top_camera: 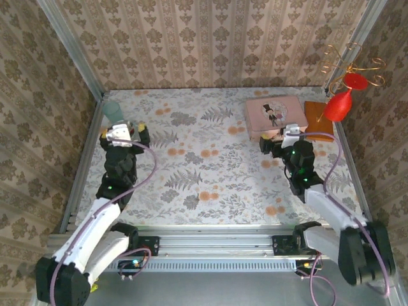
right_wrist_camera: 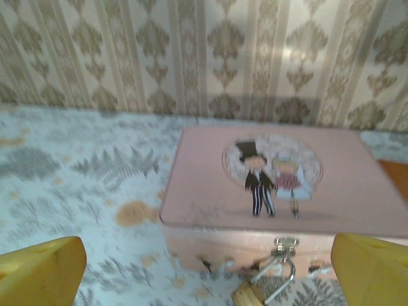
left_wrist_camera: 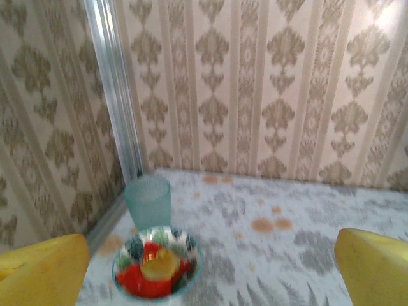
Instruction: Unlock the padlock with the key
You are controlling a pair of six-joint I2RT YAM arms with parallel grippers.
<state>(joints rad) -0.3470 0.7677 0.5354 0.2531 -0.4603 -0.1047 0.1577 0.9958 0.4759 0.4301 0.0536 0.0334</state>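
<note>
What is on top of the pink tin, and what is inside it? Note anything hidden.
The lid of the pink tin bears a cartoon couple. The lid is shut, with the padlock hanging from the front clasp, so the inside is hidden.

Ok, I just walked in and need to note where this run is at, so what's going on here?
Two robot arms are setting up to unlock a small padlock. The right gripper hovers open in front of a pink tin, and the padlock hangs from the clasp on the tin's front. The left gripper is also open, off to the left side of the table near a bowl and a cup. Neither gripper holds anything yet.
</note>
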